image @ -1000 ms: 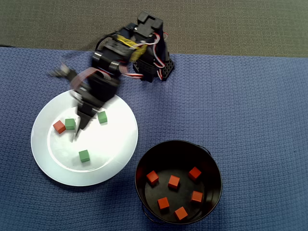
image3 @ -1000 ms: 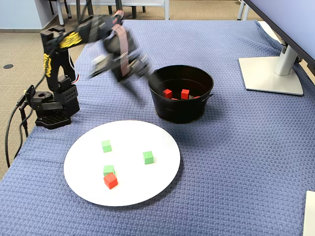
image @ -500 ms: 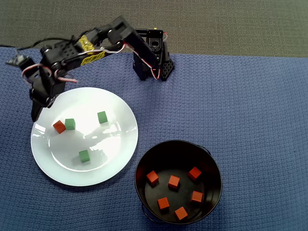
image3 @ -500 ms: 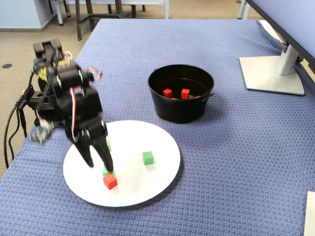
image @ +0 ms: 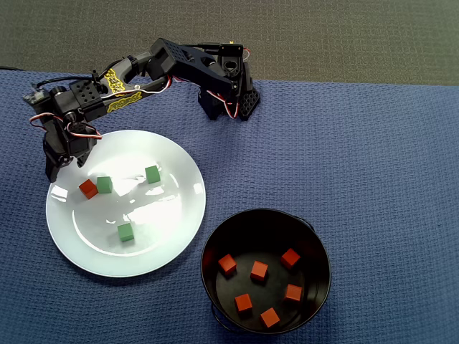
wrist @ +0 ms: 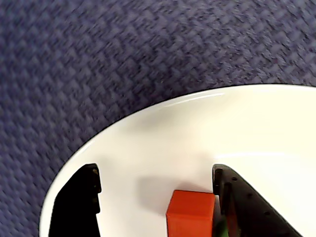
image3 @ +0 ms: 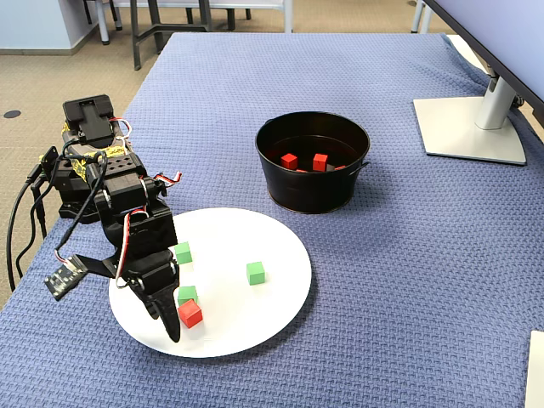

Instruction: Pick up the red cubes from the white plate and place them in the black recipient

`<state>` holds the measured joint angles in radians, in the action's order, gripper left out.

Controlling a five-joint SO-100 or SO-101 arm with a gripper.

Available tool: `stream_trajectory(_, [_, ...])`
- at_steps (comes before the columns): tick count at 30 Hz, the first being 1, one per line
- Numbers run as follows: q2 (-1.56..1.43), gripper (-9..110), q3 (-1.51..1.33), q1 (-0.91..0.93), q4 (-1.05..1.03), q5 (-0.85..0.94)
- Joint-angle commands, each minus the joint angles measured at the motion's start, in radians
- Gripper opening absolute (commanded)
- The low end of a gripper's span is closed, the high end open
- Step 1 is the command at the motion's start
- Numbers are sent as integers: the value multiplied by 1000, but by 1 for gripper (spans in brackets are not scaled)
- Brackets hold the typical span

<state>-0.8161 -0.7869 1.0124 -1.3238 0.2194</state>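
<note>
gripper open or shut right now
Open. In the wrist view the gripper has its two black fingers spread wide apart, with the red cube sitting beside them on the white plate, ungripped.

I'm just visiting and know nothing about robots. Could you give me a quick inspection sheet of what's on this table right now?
Surface: blue woven cloth covers the table.
Job's things: one red cube sits on the white plate, touching a green one; six red cubes lie in the black pot.
Clutter: three green cubes on the plate.
Gripper: gripper open, low over the plate's edge; the red cube lies beside its fingers, close to the right one in the wrist view.
Cables: black cables hang off the table edge by the arm's base; thin wires run along the arm.
Surroundings: monitor stand on the far side; carpet floor beyond.
</note>
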Motion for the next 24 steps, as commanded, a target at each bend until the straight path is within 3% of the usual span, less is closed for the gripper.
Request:
stream_trajectory(1, [-20,22,54,-5,11,-92])
stream_trajectory(24, [38,20,11,-117,52,-71])
